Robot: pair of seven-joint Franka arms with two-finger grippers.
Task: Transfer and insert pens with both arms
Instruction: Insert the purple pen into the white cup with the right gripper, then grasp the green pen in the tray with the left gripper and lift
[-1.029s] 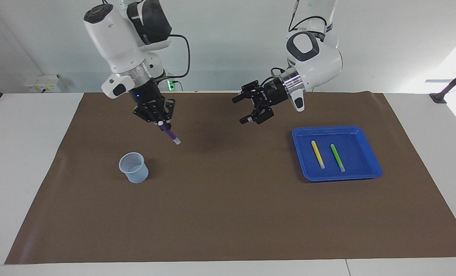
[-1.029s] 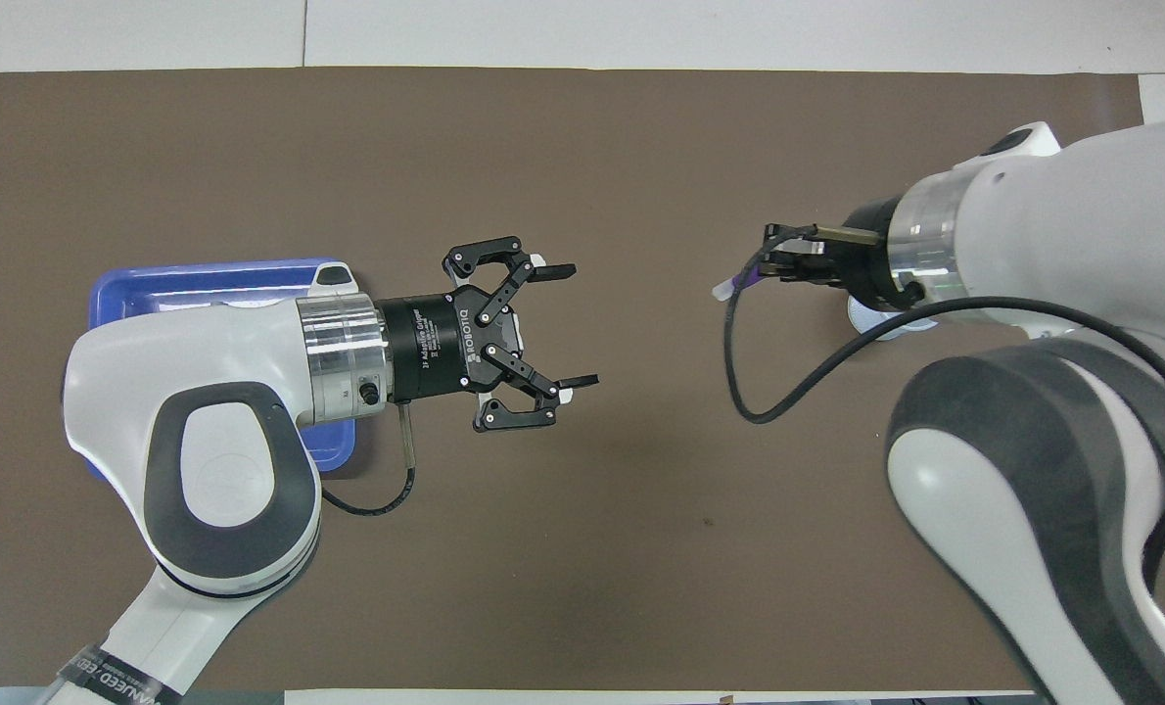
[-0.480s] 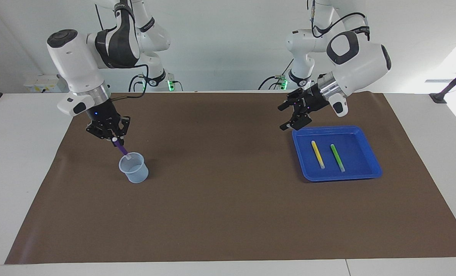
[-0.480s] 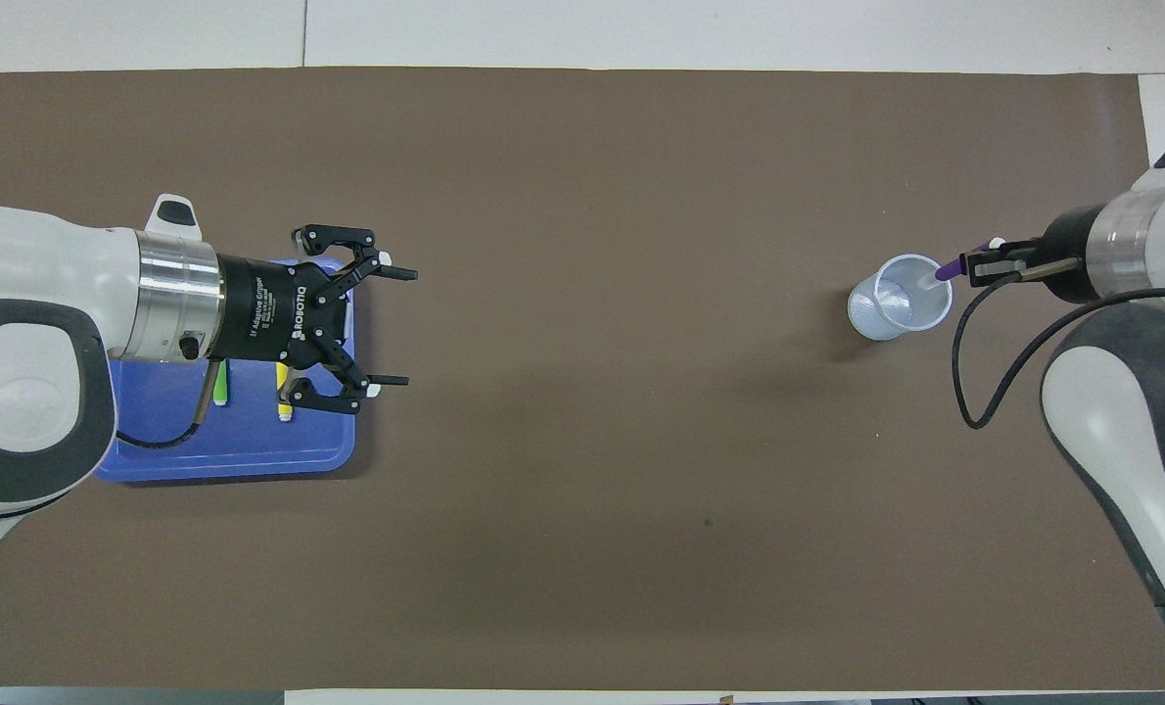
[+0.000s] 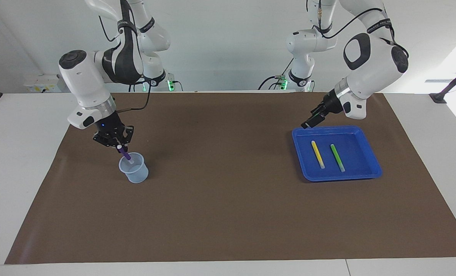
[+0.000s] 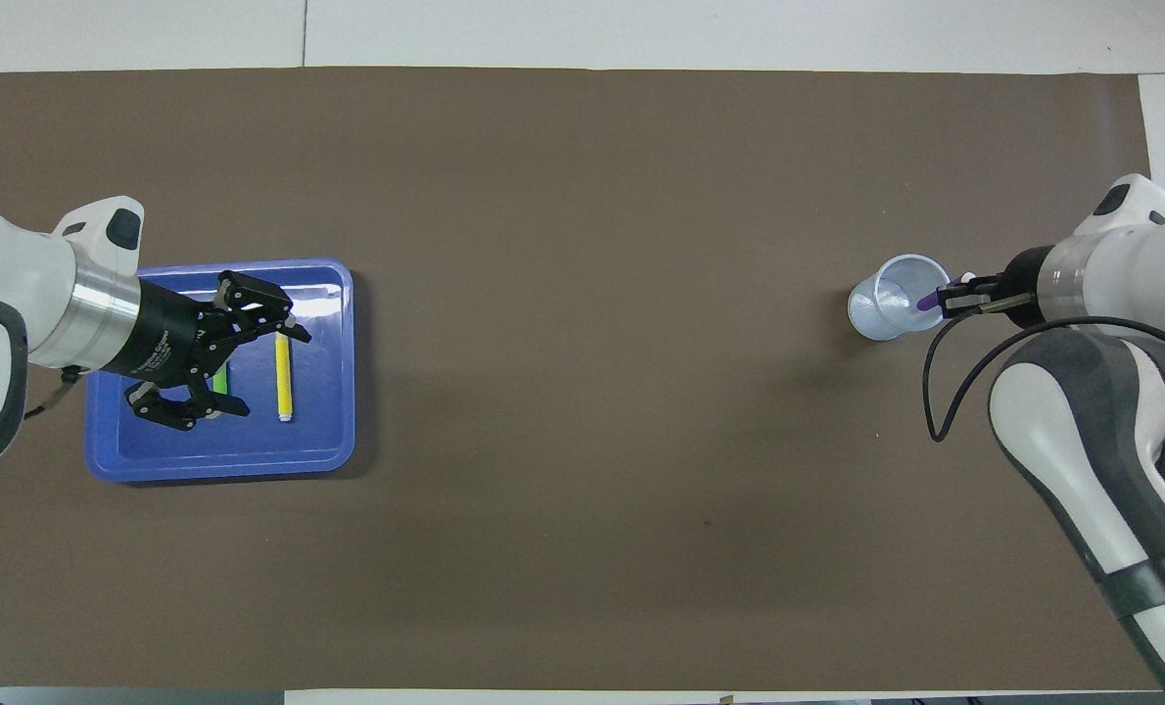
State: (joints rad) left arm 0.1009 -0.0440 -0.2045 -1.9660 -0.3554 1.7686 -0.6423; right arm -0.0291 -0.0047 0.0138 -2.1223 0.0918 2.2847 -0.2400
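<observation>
Your right gripper (image 5: 117, 145) is over the clear plastic cup (image 5: 133, 167) at the right arm's end of the brown mat (image 5: 228, 214). Its fingers are clamped tight on the purple pen (image 5: 126, 155). The pen hangs tilted, pale cap end down, with its lower tip dipping inside the cup's rim (whether the tip touches the cup wall or floor, I can't tell). In the overhead view the same gripper (image 6: 956, 297) sits at the cup's edge (image 6: 871, 318), with only a short purple stub (image 6: 928, 302) showing over the opening.

Your left gripper (image 6: 245, 367) is spread wide with nothing in it. It's up in the air over the blue tray (image 6: 333, 431) at the left arm's end of the mat. In the facing view it (image 5: 307, 123) shows edge-on over the tray's robot-side rim (image 5: 327, 128), clear of both pens.

The yellow pen (image 5: 317, 154) and green pen (image 5: 337, 157) lie flat in the tray, side by side and apart from each other, pale caps pointing away from the robots. The green one is closer to the left arm's end of the table. From overhead, the yellow pen (image 6: 285, 376) is mostly visible; the green pen (image 6: 220, 380) is mostly covered by the left gripper.
</observation>
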